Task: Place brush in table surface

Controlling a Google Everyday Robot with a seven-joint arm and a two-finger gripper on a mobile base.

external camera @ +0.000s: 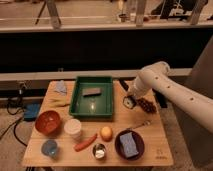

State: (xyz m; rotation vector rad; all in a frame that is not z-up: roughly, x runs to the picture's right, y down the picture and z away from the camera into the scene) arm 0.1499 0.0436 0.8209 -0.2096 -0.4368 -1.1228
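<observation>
The white arm [170, 87] comes in from the 3 o'clock side and bends down to the right part of the table surface [150, 150]. Its gripper [130, 101] hangs well above the wood, between the green tray [75, 102] and a dark red bunch of grapes [146, 105]. I cannot tell if it is clenched or released. A slim black handle, which seems to be the brush [123, 86], shows at 12 o'clock from the gripper, beside the right rim of the tray; where its head ends I cannot see. Inside the tray rests a dark grey block [91, 91]. At 6 o'clock from the gripper lies a silver fork [137, 125], and below it a dark bowl [130, 145] with a blue sponge. Toward 7 o'clock are an orange [106, 133] and a carrot [86, 142]. At 9 o'clock, far left, stands a red bowl [48, 122] next to a white cup [73, 128].
</observation>
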